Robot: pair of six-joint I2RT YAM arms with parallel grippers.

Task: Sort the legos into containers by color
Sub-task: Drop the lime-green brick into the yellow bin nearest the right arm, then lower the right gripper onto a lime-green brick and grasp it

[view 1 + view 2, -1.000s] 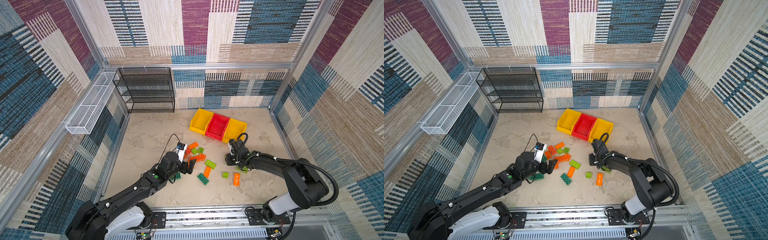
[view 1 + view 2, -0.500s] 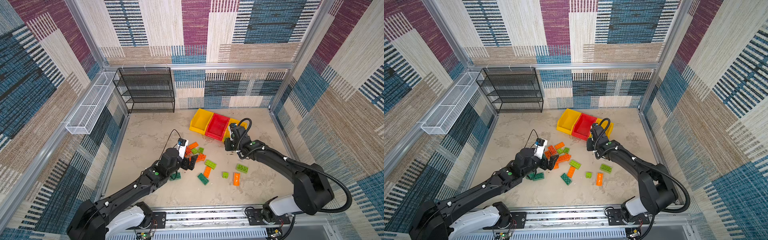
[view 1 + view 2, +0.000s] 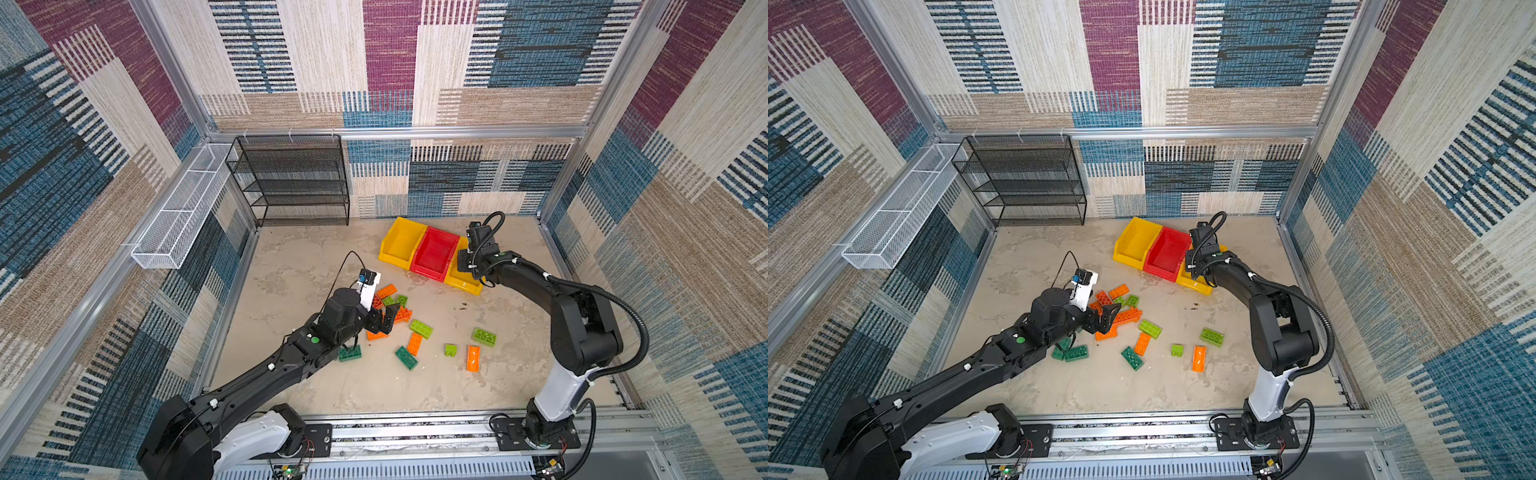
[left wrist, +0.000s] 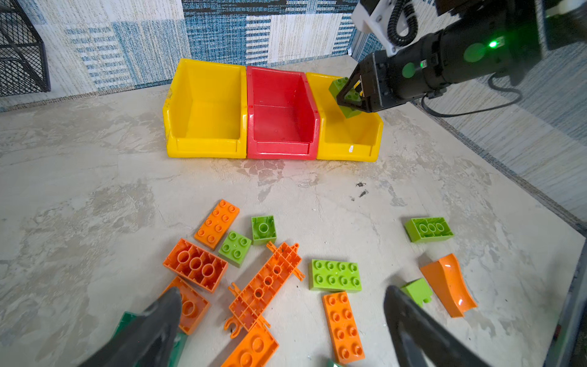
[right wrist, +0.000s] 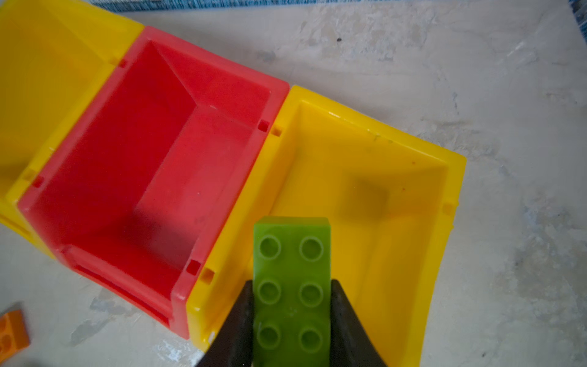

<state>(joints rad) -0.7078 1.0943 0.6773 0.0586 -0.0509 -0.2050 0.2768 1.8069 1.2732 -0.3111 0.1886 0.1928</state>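
Right pincer (image 5: 292,282) is clamped on the long sides of a lime green brick (image 5: 292,241), studs facing its wrist camera. It hangs over the open top of the right-hand yellow bin (image 5: 457,178), apparently so that letting go drops the brick straight inside. Left pincer (image 4: 281,294) stands wide open and empty, low above the pile, seemingly lined up for the next pick. Beneath everything, the mottled desk (image 4: 95,190) carries the three joined containers (image 3: 428,272) in a row near the back wall: the left yellow bin (image 4: 206,149), the red bin (image 4: 279,149) and the right one. All three look empty, so sorting seems barely begun. Loose legos (image 3: 421,329) lie scattered in front of the bins, apart from them: a long orange plate (image 4: 265,282) lying underside up, a lime eight-stud brick (image 4: 335,275), dark green bricks (image 3: 350,353) by the left arm, and, smallest, a lime four-stud square (image 4: 235,248).
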